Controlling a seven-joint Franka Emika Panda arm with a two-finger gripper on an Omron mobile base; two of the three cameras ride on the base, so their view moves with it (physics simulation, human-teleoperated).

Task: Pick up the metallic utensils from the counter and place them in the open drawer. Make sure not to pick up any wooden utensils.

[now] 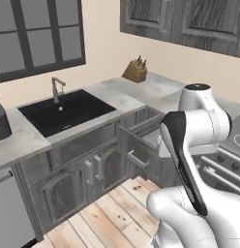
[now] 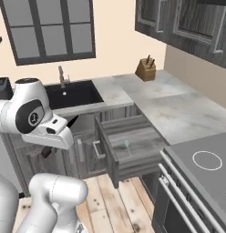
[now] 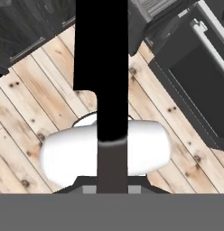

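An all-dark, slim knife [image 3: 101, 67] is seen clamped in the nearly closed gripper [image 3: 112, 182] above plank floor [image 3: 37, 113]; the open drawer [image 2: 133, 141] is seen pulled out, a silver spoon [image 2: 126, 144] inside.

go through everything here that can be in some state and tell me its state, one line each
Drawer: pulled open, a small silver spoon lying inside.
Knife: held by the gripper, off the counter, blade pointing away over the wooden floor.
Gripper: shut on the knife handle.
Cabinet doors below the sink: closed.
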